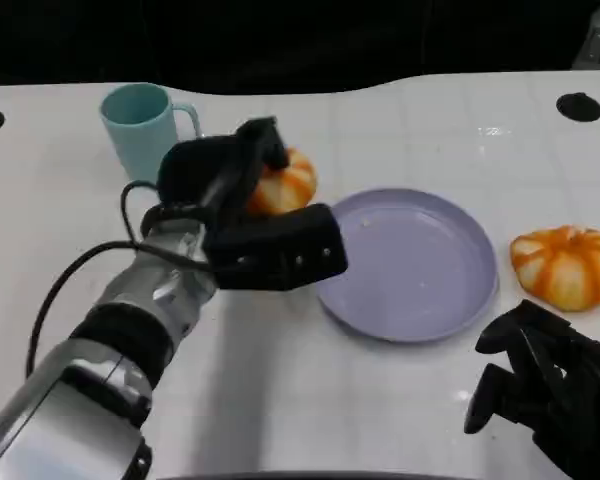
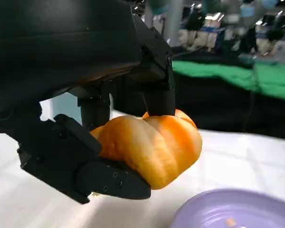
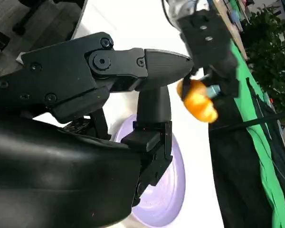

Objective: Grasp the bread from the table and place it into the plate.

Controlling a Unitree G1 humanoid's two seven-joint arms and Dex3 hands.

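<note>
My left hand [image 1: 250, 220] grips an orange-and-white pumpkin-shaped bread [image 1: 285, 185] between its fingers, just left of the purple plate [image 1: 420, 270]. The left wrist view shows the bread [image 2: 152, 147] pinched by the black fingers [image 2: 156, 90], lifted off the white table with the plate's rim [image 2: 237, 211] below it. My right hand [image 1: 545, 385] hovers over the table's front right, fingers apart and holding nothing. Past the right hand [image 3: 109, 95], the right wrist view shows the held bread [image 3: 198, 99] and the plate [image 3: 168, 190].
A second pumpkin-shaped bread [image 1: 567, 264] lies on the table right of the plate. A teal mug [image 1: 140, 125] stands at the back left, close behind my left hand. Dark round holes mark the table's far corners.
</note>
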